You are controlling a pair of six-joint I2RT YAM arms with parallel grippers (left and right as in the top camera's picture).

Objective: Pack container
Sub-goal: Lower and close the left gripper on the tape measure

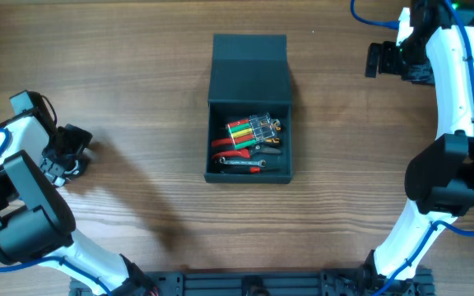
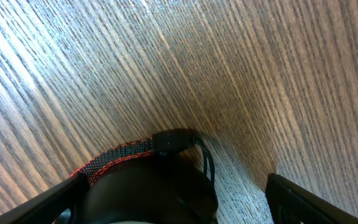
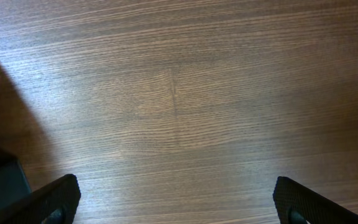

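Between the grippers, well apart, container [image 1: 249, 70], lid open

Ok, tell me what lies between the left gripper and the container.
Nothing. In the overhead view, only bare wooden table stretches from the left gripper to the container, crossed by a soft shadow.

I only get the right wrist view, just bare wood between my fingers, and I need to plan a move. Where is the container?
Observer: The container sits mid-table, off to your right gripper's left.
Operator: Is it open?
Observer: Yes. Its lid is folded back and tools lie inside.
Operator: And the other arm?
Observer: The left gripper is open, on the container's far side from you, holding nothing.
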